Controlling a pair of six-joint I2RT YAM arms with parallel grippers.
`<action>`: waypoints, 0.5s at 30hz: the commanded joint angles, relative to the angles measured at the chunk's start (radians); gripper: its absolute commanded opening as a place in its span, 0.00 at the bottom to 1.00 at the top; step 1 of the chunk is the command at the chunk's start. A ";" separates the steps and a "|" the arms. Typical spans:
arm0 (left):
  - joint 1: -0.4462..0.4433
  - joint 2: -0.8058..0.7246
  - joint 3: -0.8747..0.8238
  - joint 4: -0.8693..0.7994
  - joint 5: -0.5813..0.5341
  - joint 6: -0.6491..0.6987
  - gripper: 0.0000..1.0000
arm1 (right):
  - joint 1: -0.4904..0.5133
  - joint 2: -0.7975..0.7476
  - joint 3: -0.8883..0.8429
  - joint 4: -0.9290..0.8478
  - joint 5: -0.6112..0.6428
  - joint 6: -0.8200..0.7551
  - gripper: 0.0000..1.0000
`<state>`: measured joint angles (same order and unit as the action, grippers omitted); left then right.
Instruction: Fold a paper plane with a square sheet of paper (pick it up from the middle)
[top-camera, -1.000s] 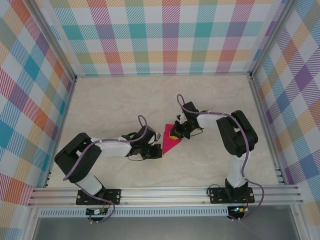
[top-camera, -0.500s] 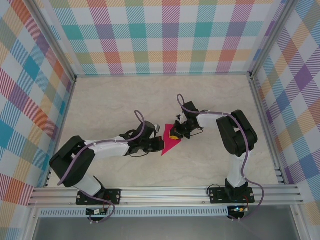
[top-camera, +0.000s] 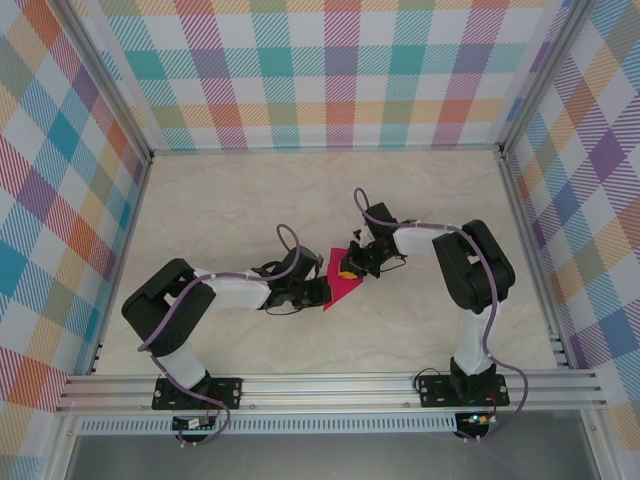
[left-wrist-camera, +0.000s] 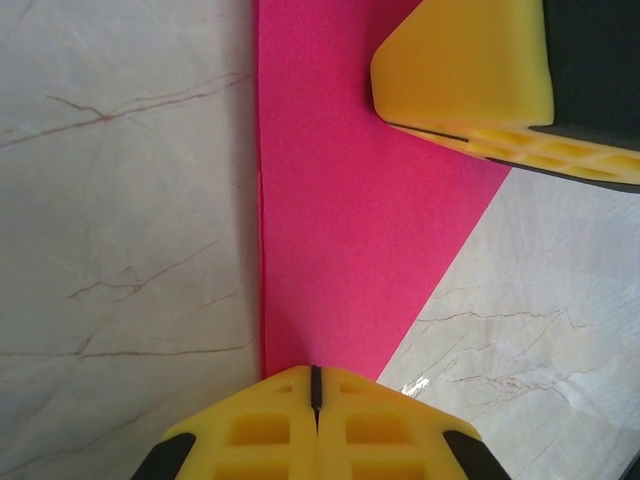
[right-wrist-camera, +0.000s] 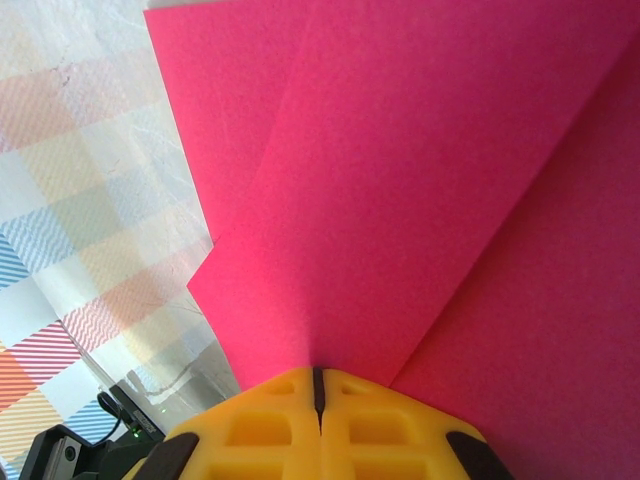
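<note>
The magenta-pink sheet of paper (top-camera: 338, 283) lies mid-table, folded into a narrow pointed wedge. In the left wrist view the paper (left-wrist-camera: 340, 220) has a straight left edge and a slanted right edge, flat on the table. My left gripper (left-wrist-camera: 315, 382) is shut, with its yellow tips resting on the paper's narrow near end. My right gripper (right-wrist-camera: 318, 378) is also shut, its tips pressed onto overlapping folded flaps of the paper (right-wrist-camera: 400, 180). From above, the left gripper (top-camera: 322, 291) sits at the wedge's lower left. The right gripper (top-camera: 348, 268) sits on its upper part.
The pale marble table (top-camera: 230, 200) has free room on every side of the paper. Plaid walls (top-camera: 330, 70) close in the back and both sides. An aluminium rail (top-camera: 330, 385) with both arm bases runs along the near edge.
The left arm has swung in, and its gripper has slid a little right and up to the paper's lower tip. The right arm and the paper stay put.
</note>
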<state>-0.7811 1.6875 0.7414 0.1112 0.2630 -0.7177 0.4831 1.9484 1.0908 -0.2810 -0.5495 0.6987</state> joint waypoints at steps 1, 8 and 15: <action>-0.007 0.008 -0.026 -0.043 -0.022 -0.005 0.00 | -0.005 -0.024 -0.063 0.012 0.096 -0.030 0.01; -0.006 0.009 -0.031 -0.048 -0.023 -0.003 0.00 | 0.055 -0.126 -0.122 0.089 0.012 -0.062 0.01; -0.007 0.010 -0.027 -0.046 -0.022 -0.001 0.00 | 0.101 -0.106 -0.111 0.102 -0.006 -0.061 0.00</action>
<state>-0.7822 1.6875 0.7391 0.1120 0.2600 -0.7181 0.5739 1.8492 0.9764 -0.1978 -0.5350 0.6643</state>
